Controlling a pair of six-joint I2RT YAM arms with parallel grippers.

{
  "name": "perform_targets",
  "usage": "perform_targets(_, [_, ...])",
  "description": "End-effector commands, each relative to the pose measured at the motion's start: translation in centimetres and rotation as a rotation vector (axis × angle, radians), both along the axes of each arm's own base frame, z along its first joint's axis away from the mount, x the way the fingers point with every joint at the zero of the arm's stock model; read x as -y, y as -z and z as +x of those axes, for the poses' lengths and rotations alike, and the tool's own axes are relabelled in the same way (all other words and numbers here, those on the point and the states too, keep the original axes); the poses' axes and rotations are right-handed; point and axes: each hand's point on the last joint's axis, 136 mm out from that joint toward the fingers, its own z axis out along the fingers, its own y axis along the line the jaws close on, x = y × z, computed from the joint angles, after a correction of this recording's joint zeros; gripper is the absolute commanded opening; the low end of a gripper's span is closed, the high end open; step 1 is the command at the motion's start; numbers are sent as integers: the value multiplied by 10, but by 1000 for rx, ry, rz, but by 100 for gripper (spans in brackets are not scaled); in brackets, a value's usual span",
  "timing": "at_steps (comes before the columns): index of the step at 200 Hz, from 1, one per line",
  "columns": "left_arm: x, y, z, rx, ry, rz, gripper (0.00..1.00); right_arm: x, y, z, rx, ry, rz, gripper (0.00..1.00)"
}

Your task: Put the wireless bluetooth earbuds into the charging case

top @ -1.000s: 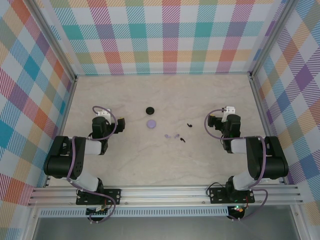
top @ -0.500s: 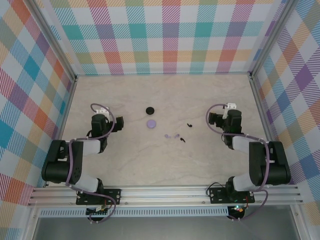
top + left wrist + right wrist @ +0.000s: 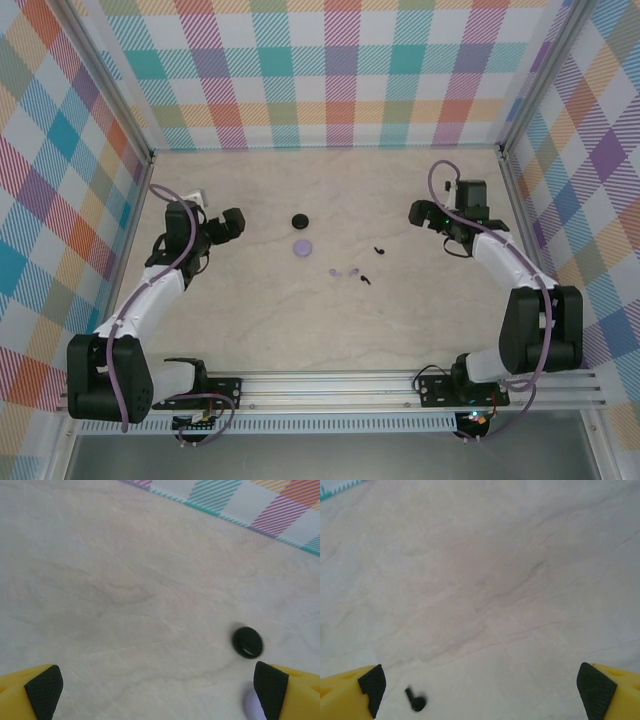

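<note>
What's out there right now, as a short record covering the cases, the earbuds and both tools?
black case: centre, rear of the pair
lilac case: centre, front of the pair
lilac earbuds: two, loose, right of lilac case
black earbuds: two, loose, farther right
left tool: open, empty, left of cases
right tool: open, empty, right of earbuds

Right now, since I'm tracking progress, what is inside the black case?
The black case shows only its smooth top; its inside is covered. One black earbud and a second black earbud lie outside it on the table.
</note>
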Motion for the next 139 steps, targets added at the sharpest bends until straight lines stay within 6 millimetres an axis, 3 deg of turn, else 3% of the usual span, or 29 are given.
perform_targets(1, [24,12,-23,-147,21,-189,100,-45,11,-17,-159,-112,113,100])
perform_targets(55, [68,33,-42,-309,52,-364,100,-149,23,-20,-238,-415,174,96])
perform_targets(101, [98,61,-50,-372,39,-449,90,-216,40,-18,-342,-556,209,71])
perform_targets(139, [124,82,-49,-414,67,-476,80,-256,57,-19,-437,-643,252,51])
